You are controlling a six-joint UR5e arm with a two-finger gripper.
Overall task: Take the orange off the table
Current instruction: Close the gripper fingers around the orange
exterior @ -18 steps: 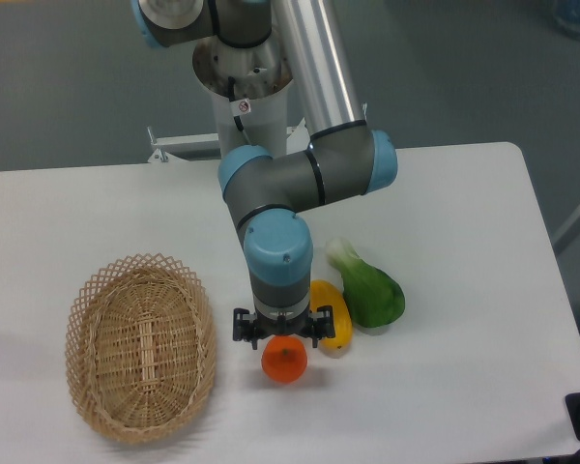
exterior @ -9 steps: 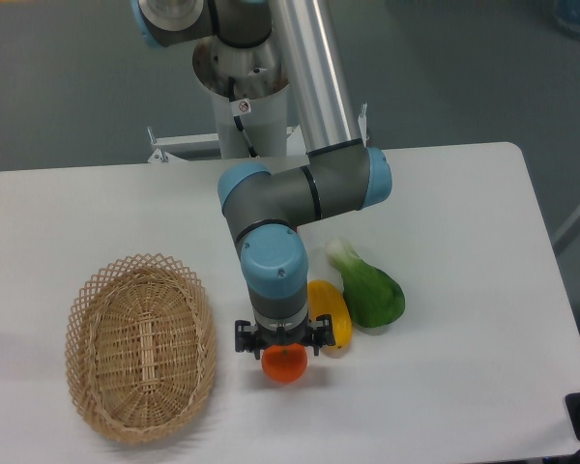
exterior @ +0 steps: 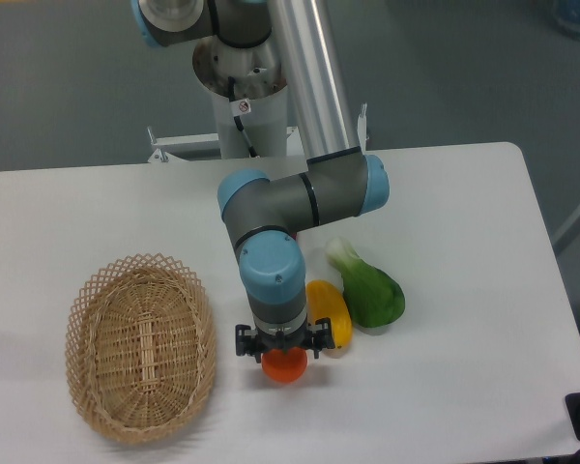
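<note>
While the gripper (exterior: 283,353) straddles the orange (exterior: 284,365), the grasp step is in hand; its fingers look spread, though whether they touch the fruit is unclear. On the table (exterior: 464,242), the orange lies at seven o'clock of the yellow vegetable (exterior: 331,314). Next: close, then lift.

The claw (exterior: 283,354) sits low over the orange (exterior: 284,366) on the table (exterior: 464,290), beside a wicker basket (exterior: 141,346).

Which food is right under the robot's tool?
The orange, small and round, sits directly beneath the tool. The yellow vegetable and green vegetable lie off to its side.
</note>
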